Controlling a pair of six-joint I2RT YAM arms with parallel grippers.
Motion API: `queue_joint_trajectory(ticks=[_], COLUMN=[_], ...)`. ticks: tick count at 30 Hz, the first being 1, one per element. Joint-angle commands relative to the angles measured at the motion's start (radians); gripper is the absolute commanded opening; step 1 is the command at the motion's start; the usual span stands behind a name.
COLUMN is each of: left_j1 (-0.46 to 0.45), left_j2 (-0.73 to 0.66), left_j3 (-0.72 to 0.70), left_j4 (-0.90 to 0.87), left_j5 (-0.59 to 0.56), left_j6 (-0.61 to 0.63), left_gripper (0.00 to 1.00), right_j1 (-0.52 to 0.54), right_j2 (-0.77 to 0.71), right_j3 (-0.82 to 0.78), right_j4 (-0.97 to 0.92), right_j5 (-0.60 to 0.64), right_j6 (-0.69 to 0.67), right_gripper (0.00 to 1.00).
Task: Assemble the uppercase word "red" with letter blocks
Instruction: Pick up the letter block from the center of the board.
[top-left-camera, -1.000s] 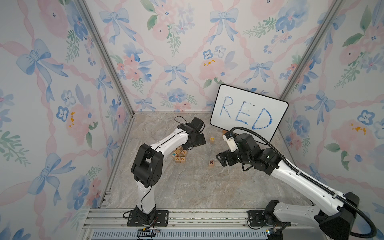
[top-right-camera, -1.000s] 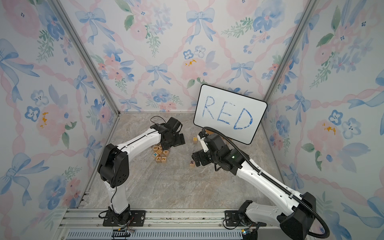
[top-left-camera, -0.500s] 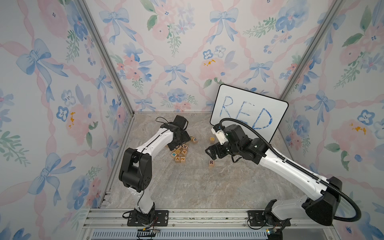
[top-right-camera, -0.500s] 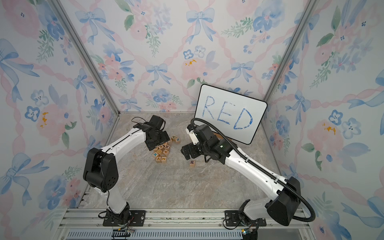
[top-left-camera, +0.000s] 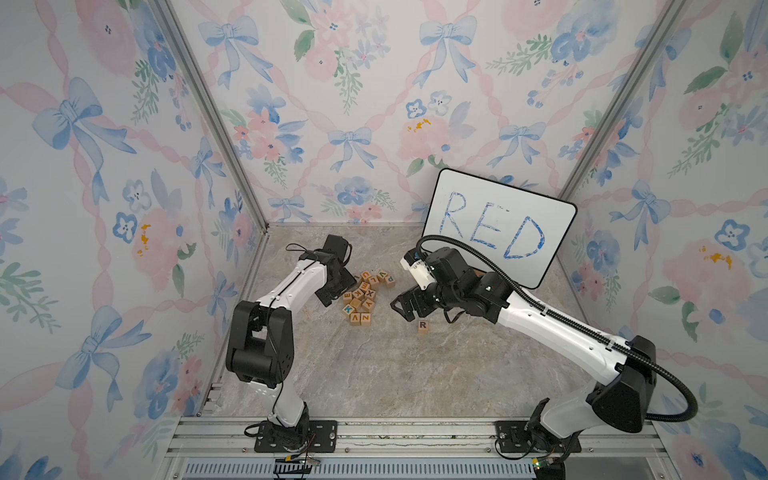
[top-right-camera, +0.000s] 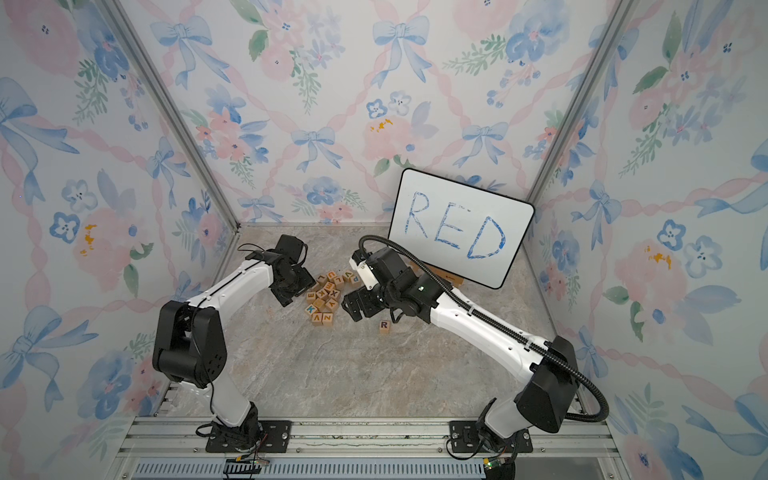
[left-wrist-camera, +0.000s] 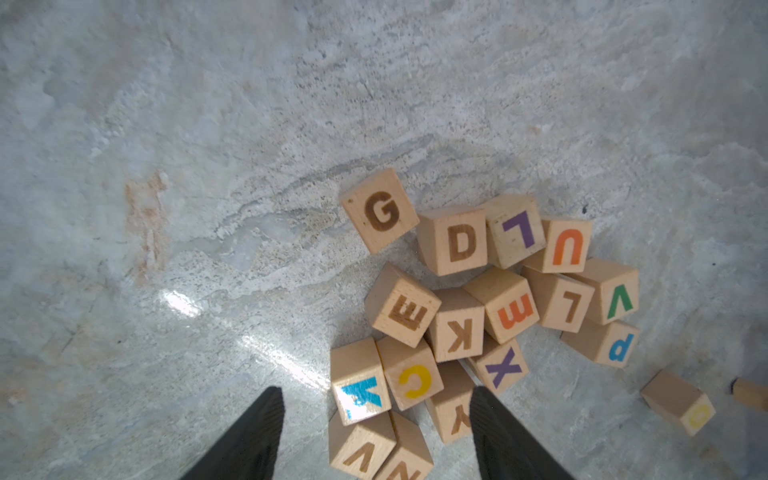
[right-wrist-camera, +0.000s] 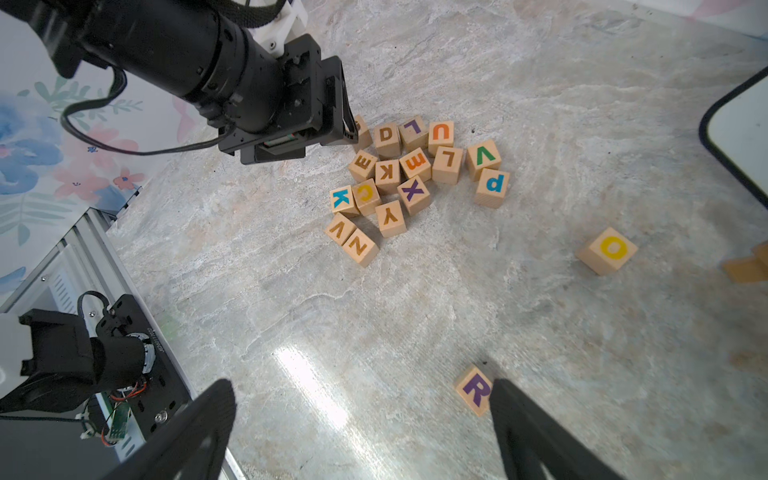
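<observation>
Blocks (top-left-camera: 360, 297) are small light-wood cubes with crisp edges and a fine grain. Each top face carries one flat printed capital in brown, orange, purple, blue, green or yellow. Most sit in a tight, jumbled heap on the table (top-left-camera: 374, 374), a matte slab veined in grey and beige like stone, with a glossy glare patch. In the heap, a D block (left-wrist-camera: 457, 243) with a brown letter touches a purple L, and an E block (left-wrist-camera: 510, 309) in orange sits wedged between a brown K and a brown L.

The R block (right-wrist-camera: 473, 390) has a purple letter and lies alone, well apart from the heap and nearer the right arm. An O block (right-wrist-camera: 609, 250) in yellow also lies alone, toward the board (top-left-camera: 498, 224), a white rounded panel with a dark rim and "RED" written in blue.

The left gripper (left-wrist-camera: 374, 392) is at the heap's edge, its black tapering fingers (left-wrist-camera: 249, 436) apart and gripping nothing. The right gripper (right-wrist-camera: 361, 386) gapes wide and empty. The R block is well below its fingers (right-wrist-camera: 532, 436), and they do not touch.
</observation>
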Motion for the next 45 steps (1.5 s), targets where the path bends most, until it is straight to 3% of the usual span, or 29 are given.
queue_joint_trajectory(ticks=[1,6,12,28,45], left_j1=[0.019,0.042,0.060,0.086,0.087], left_j2=[0.044,0.076,0.108,0.267,0.243], left_j3=[0.013,0.019,0.019,0.102,0.045], left_j4=[-0.014,0.000,0.039,0.095,0.136], left_j5=[0.016,0.038,0.057,0.126,0.174], left_j6=[-0.032,-0.096,-0.175,-0.208,-0.331], left_gripper=[0.74,0.68,0.69,0.69,0.65], right_j1=[0.008,0.008,0.008,0.006,0.016], right_j2=[0.015,0.021,0.020,0.054,0.102], right_j3=[0.032,0.038,0.041,0.099,0.150], right_j4=[0.006,0.000,0.018,-0.003,-0.020], right_j5=[-0.007,0.008,-0.019,-0.025,-0.035], right_j6=[-0.001,-0.007,-0.013,-0.028,-0.076], right_gripper=[0.97,0.97,0.97,0.97,0.97])
